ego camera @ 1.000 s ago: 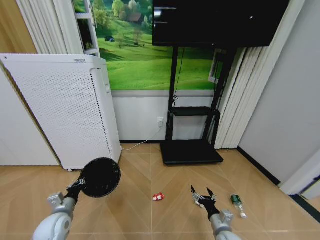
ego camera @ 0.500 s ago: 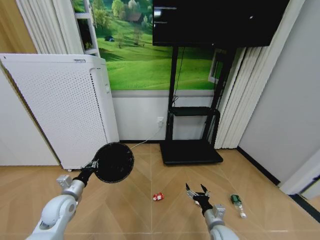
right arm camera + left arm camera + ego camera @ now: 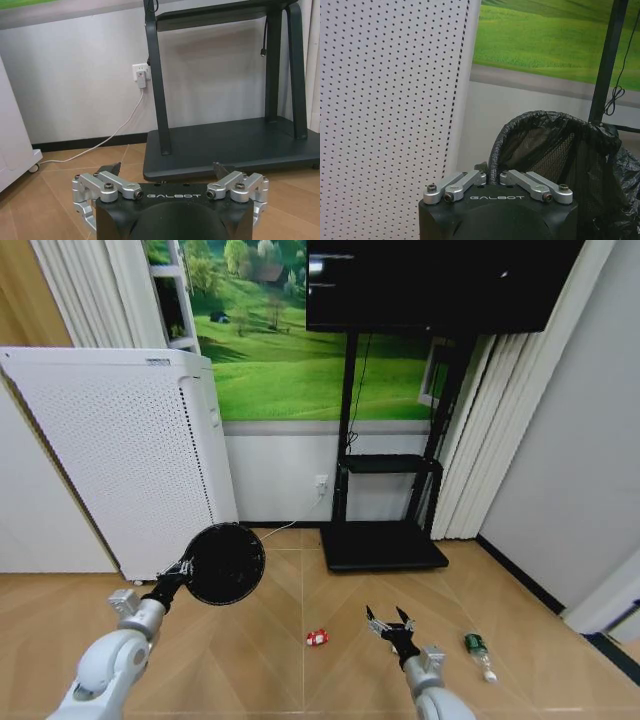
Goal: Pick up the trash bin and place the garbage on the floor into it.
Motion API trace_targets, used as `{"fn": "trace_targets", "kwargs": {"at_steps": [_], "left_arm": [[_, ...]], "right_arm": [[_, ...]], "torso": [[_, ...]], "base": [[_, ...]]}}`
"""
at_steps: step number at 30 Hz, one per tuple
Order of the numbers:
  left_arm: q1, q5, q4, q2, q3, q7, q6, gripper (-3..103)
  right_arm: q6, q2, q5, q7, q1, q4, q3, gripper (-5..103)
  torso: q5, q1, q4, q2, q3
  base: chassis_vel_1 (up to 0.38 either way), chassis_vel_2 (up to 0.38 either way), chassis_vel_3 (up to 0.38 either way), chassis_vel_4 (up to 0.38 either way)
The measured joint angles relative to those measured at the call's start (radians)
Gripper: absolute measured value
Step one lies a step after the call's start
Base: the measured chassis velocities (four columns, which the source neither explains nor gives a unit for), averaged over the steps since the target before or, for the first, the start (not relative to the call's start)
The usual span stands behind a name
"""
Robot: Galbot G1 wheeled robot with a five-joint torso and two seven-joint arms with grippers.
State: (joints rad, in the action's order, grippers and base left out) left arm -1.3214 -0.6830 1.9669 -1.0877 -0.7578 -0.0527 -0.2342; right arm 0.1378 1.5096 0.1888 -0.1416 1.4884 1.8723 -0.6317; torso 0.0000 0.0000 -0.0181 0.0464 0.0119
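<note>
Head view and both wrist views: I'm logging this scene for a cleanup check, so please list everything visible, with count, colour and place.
trash bin: one, black, lined with a black bag, held off the floor at the left, mouth toward the camera
red-and-white wrapper: one, on the floor at centre
clear bottle: one, green label, lying on the floor at the right
floor: tan chevron parquet
white perforated appliance: one, left, against the wall
TV stand: one, black, centre, screen on top
wall socket: one, white, with a white cable
meadow picture: one, green, on the wall
left end effector: shut on the bin's rim
right end effector: open, low above the floor between wrapper and bottle
</note>
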Motion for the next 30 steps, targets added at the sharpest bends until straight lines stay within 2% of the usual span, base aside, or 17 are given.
{"fn": "trace_targets", "kwargs": {"at_steps": [6,12,14,16,17,18,21,24,30], "left_arm": [[-0.007,0.005,0.0,-0.004,0.004,-0.014,0.002,6],[0.021,0.005,-0.022,-0.003,0.041,-0.052,0.013,6],[0.068,0.014,-0.041,0.005,0.099,-0.053,0.015,6],[0.084,0.017,-0.046,0.008,0.119,-0.052,0.015,6],[0.121,0.018,-0.053,0.015,0.163,-0.045,0.015,6],[0.121,0.018,-0.053,0.015,0.163,-0.045,0.015,6],[0.195,0.015,-0.07,0.028,0.245,-0.028,0.011,6],[0.244,0.014,-0.092,0.033,0.293,-0.021,0.008,6],[0.277,0.014,-0.113,0.034,0.329,-0.013,0.006,6]], "right_arm": [[-0.004,0.007,-0.018,-0.002,0.011,0.0,0.001,100],[0.005,0.008,-0.036,-0.015,0.02,-0.002,0.007,100],[0.005,0.009,-0.047,-0.024,0.023,-0.015,0.03,100],[0.007,0.009,-0.051,-0.029,0.023,-0.021,0.037,100],[0.015,0.007,-0.056,-0.041,0.021,-0.036,0.056,100],[0.015,0.007,-0.056,-0.041,0.021,-0.036,0.056,100],[0.035,-0.018,-0.081,-0.087,0.016,-0.081,0.097,100],[0.032,-0.04,-0.117,-0.12,0.004,-0.127,0.125,100],[0.028,-0.058,-0.139,-0.137,-0.016,-0.175,0.15,100]], "torso": [[0.0001,0.0,0.0001,0.0,0.0],[-0.0001,0.0,-0.0001,0.0,0.001],[0.0001,0.0,-0.0001,0.0,0.0],[-0.0001,0.0,-0.0001,0.0,0.0],[0.0001,0.0,0.0001,0.0,0.0],[0.0001,0.0,0.0001,0.0,0.0],[0.0001,0.0,-0.0001,0.0,0.0],[0.0002,0.0,-0.0003,0.0,0.0],[0.0001,0.0,-0.0002,0.0,0.0]], "base": [[-0.2,0.204,0.215,-0.229],[-0.176,0.18,0.185,-0.151],[-0.018,0.024,0.028,-0.008],[0.026,-0.008,-0.004,0.01],[0.062,-0.048,-0.046,0.035],[0.062,-0.048,-0.046,0.035],[0.042,-0.046,-0.021,0.024],[0.0,0.0,0.0,0.0],[0.0,0.0,0.0,0.0]]}}
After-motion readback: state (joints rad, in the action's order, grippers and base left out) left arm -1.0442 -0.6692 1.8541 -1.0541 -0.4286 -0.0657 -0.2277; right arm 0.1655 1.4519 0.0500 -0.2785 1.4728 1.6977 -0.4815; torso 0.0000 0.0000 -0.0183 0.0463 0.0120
